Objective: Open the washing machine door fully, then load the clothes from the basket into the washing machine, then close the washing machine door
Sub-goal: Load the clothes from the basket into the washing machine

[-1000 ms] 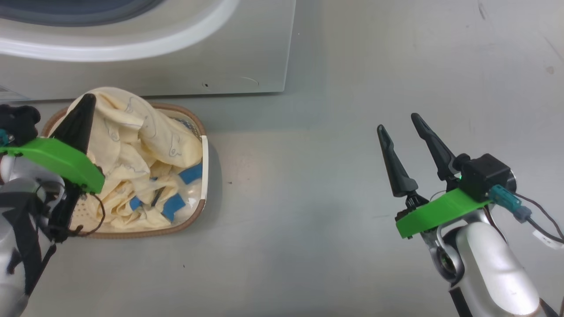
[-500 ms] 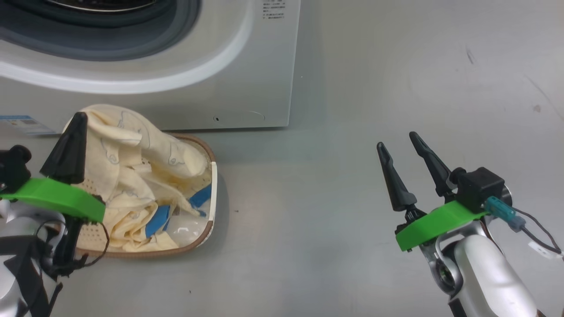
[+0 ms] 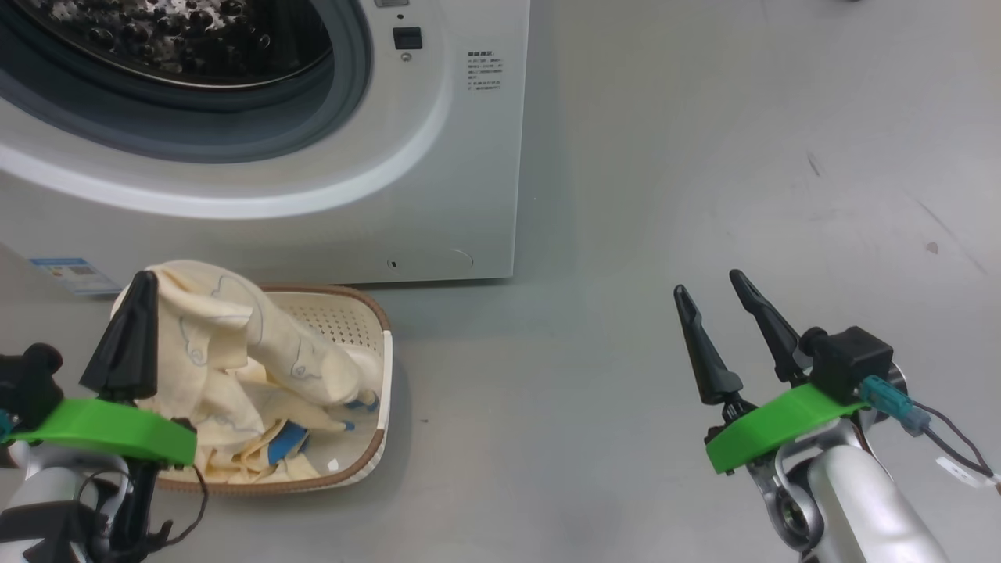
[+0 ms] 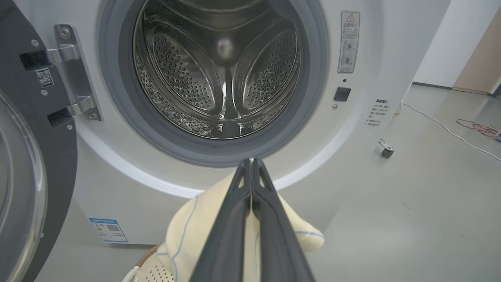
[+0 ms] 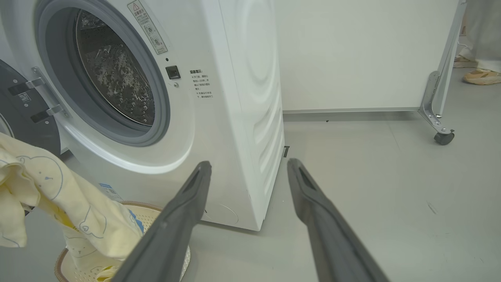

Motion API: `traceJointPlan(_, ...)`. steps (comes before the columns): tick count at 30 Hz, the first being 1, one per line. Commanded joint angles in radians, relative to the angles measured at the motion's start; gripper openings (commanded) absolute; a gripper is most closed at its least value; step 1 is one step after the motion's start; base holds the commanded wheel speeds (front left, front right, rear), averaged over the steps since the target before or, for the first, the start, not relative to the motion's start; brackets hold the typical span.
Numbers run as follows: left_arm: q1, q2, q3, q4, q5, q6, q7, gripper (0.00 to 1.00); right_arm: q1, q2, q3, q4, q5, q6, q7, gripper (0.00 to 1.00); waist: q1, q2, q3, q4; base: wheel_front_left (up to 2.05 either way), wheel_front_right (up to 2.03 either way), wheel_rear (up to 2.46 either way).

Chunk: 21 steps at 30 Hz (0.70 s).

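above basket (image 3: 374,463) | left jaws clamp clothes (image 3: 227,344) | right jaws spread, empty | wrist: door (image 4: 58,156) open

The head camera tilts up, so the whole view slides down. More of the washing machine (image 3: 438,195) behind the basket (image 3: 344,471) comes into sight, and its steel drum (image 3: 195,39) now shows. The left gripper (image 3: 144,288), clamped on the clothes (image 3: 235,344), draws the cream fabric up out of the basket. The heap inside thins: the basket's perforated far wall (image 3: 344,317) and more of its pale floor (image 3: 348,446), covered 1 second ago, now lie bare.
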Motion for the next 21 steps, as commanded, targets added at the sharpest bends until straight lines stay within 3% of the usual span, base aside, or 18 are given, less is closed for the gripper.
traceJointPlan(1,-0.016,0.029,0.064,-0.045,0.011,-0.007,-0.014,0.0,-0.009,0.002,0.02,-0.028,0.007,0.0,-0.006,1.0,0.0001,-0.0001,-0.009,-0.002,0.0,0.0,0.0)
traceJointPlan(21,0.049,-0.014,0.133,-0.103,0.044,-0.015,-0.014,0.0,0.005,0.002,0.029,-0.023,0.018,0.0,-0.007,1.0,0.0001,-0.0001,-0.018,-0.01,0.0,0.0,0.0)
